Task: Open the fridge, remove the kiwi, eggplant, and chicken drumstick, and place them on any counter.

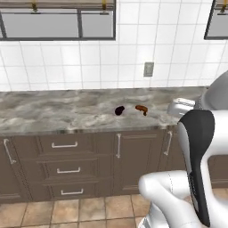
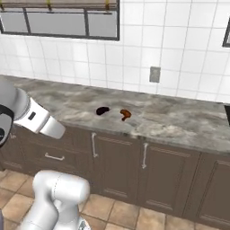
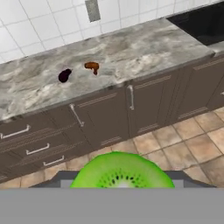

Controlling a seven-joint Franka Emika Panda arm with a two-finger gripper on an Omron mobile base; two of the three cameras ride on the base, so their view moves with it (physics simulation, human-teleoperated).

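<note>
grey-beige marbled counter [image 1: 53, 113] over dark brown cabinets [image 1: 67, 164], dark purple eggplant [image 1: 119, 110] just beside reddish-brown chicken drumstick [image 1: 141, 108] on the stone, cut green kiwi [image 3: 122, 171] gripped in the gripper [image 3: 122, 181], above the tiled floor [image 3: 175, 148]

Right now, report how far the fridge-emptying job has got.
Done: the eggplant and the chicken drumstick lie side by side, apart, on the counter. In hand: the hand view shows the kiwi right at the gripper, apparently held, facing the counter from above the floor. Left: set the kiwi on the counter.
</note>
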